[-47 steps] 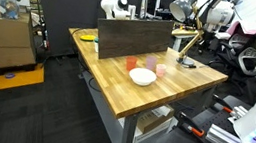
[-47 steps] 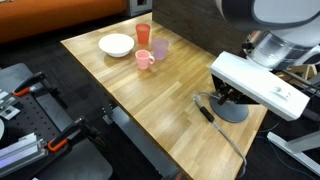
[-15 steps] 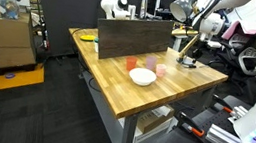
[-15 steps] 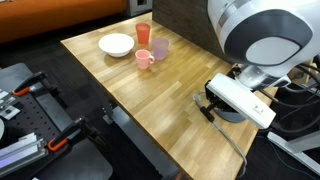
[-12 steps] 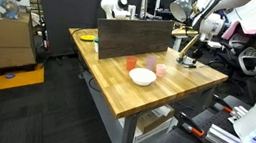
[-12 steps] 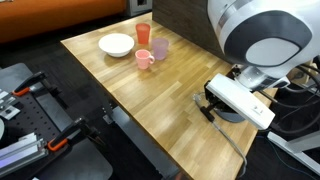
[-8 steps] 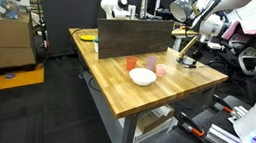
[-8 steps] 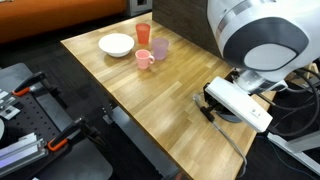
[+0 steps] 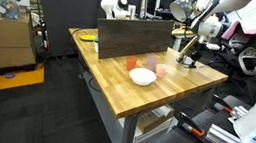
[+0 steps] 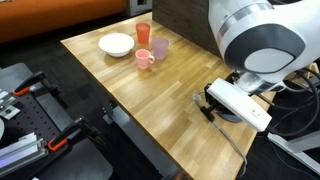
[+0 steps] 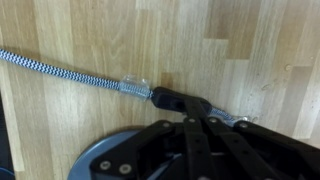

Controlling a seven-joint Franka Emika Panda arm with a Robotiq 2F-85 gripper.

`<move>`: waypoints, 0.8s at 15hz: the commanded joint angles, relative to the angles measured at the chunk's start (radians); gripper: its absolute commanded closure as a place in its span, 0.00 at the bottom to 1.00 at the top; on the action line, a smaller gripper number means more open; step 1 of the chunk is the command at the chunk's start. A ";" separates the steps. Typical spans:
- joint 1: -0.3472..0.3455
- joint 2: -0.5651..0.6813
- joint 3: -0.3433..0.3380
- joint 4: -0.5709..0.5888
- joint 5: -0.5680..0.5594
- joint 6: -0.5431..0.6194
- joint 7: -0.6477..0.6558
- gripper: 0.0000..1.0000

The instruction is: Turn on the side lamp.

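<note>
Wooden table (image 9: 166, 87) bearing the side lamp (image 9: 182, 33) stands on dark floor (image 9: 52, 111).

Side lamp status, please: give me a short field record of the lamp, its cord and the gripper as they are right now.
lamp: side lamp standing on the table, no glow visible
base: round base, partly under the gripper
cord: braided cord lying flat, running into a black inline piece
gripper: gripper low over the table, jaws together, tips at the inline piece; contact cannot be confirmed
elsewhere: white bowl and three cups, well apart from the lamp
</note>
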 commanded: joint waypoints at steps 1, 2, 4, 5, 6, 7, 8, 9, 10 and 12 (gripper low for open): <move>-0.027 0.027 0.026 0.044 -0.004 -0.038 -0.010 1.00; -0.027 0.029 0.028 0.045 -0.004 -0.041 -0.011 1.00; -0.025 0.031 0.029 0.047 -0.004 -0.047 -0.011 1.00; -0.024 0.032 0.030 0.047 -0.003 -0.048 -0.011 1.00; -0.023 0.033 0.031 0.047 -0.003 -0.048 -0.011 1.00; -0.023 0.034 0.032 0.048 -0.003 -0.049 -0.011 1.00; -0.021 0.037 0.033 0.049 -0.003 -0.051 -0.010 1.00; -0.019 0.041 0.035 0.050 -0.004 -0.053 -0.009 1.00; -0.018 0.043 0.035 0.050 -0.006 -0.054 -0.008 1.00; -0.015 0.045 0.036 0.048 -0.008 -0.055 -0.007 1.00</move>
